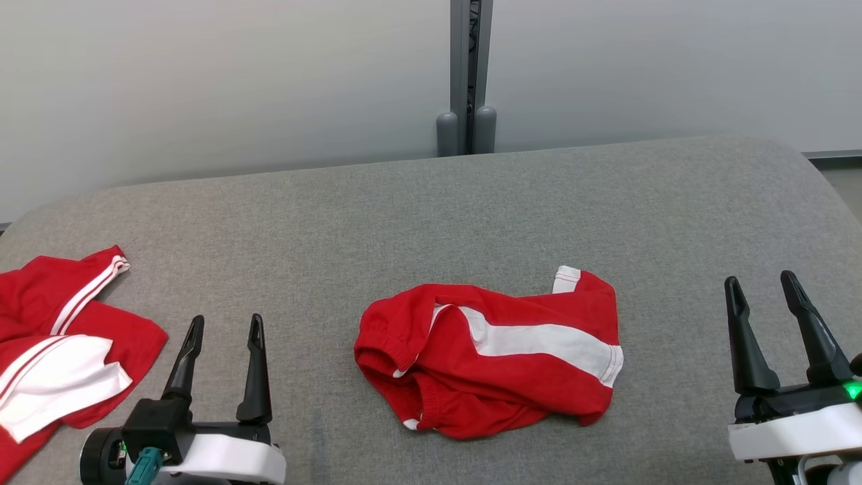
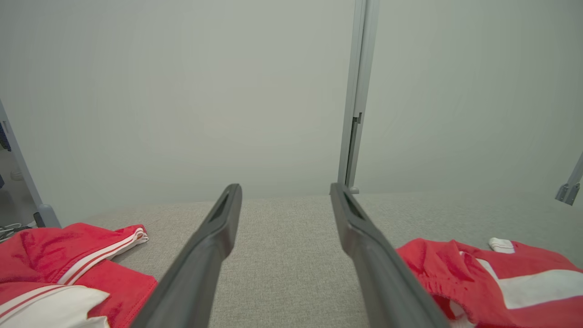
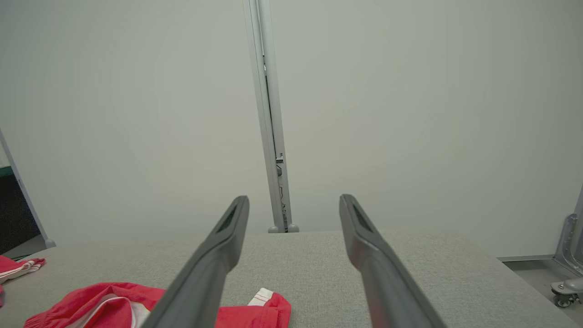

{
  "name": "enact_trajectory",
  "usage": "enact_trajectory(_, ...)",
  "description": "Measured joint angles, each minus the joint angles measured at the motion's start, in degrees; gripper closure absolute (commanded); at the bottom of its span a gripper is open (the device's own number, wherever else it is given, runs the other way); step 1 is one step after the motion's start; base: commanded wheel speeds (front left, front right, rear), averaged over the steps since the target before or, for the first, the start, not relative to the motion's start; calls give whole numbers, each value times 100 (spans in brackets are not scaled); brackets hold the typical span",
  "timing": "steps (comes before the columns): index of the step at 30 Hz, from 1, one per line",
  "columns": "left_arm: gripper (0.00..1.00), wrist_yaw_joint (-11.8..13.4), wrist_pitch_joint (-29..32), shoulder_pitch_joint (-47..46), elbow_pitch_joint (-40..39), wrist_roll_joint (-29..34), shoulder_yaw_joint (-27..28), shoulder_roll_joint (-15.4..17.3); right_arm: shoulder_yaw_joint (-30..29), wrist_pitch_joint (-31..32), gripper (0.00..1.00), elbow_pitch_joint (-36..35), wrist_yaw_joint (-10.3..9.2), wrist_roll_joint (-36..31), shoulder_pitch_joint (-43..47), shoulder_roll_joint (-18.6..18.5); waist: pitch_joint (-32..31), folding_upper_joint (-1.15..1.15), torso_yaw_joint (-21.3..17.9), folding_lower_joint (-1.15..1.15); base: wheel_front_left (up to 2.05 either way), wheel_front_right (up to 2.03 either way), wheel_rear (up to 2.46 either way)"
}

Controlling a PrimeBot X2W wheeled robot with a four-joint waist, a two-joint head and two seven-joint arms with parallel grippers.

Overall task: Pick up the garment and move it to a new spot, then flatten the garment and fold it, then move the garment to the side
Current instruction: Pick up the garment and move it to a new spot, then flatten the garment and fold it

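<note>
At the near edge of the grey fabric-covered surface (image 1: 431, 202): left jaws and right jaws, both spread wide and empty, clear of all cloth. Between them, at centre: a crumpled red garment with a white side stripe (image 1: 488, 360), bunched in layers. Far left, near the left jaws: a second red-and-white garment (image 1: 60, 337). Containers: none seen. Risks, as judged: a pinch through several layers would lift a wad that resists flattening; a leftward drift could snag the wrong garment.

Grey fabric table (image 1: 471, 202) filling the lower frame, pale wall panels (image 1: 202, 81) standing behind, grey post (image 1: 470, 67) dividing them.
</note>
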Motion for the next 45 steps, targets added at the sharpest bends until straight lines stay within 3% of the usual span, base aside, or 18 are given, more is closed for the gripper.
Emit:
enact_trajectory(38, 0, 34, -1, -54, 91, -158, -69, -3, -19, 0, 0, -2, 0, -4, -1, 54, -14, 0, 52, 0, 0, 0, 0)
enact_trajectory(45, 0, -344, -1, -79, 336, -616, -302, -7, -14, 0, 0, 35, 0, 7, -2, 49, -18, 0, 44, 0, 0, 0, 0)
